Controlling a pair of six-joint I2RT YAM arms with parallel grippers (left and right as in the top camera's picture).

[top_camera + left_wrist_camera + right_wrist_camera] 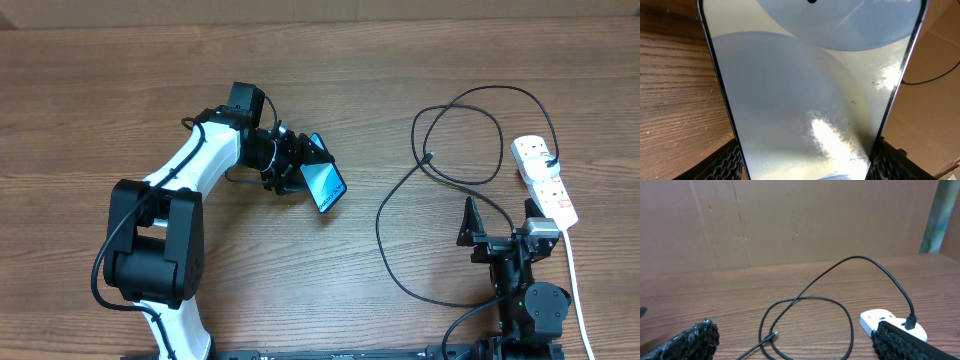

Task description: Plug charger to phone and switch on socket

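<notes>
From above, the left gripper (300, 168) pinches the phone (326, 186) near the desk's (80, 100) middle. The right gripper (497, 228) stands spread by the front right corner, with the cable (440, 165) looped just beyond it and the power strip (545, 178) at the right edge.

Left wrist: the phone fills the view, fingers (725, 162) clamping its side edges. It is probably slick, rigid glass, so it needs a firm hold.

Right wrist: the limp, light cable's tip (771, 337) lies ahead, best grasped just behind it.

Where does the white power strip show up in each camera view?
Overhead: the power strip lies at the right edge, upper half.
Left wrist: not in it; the phone fills the picture.
Right wrist: power strip in the bottom right corner.
Shared landmark: the looped charger plugged into it, in overhead and right wrist.
</notes>
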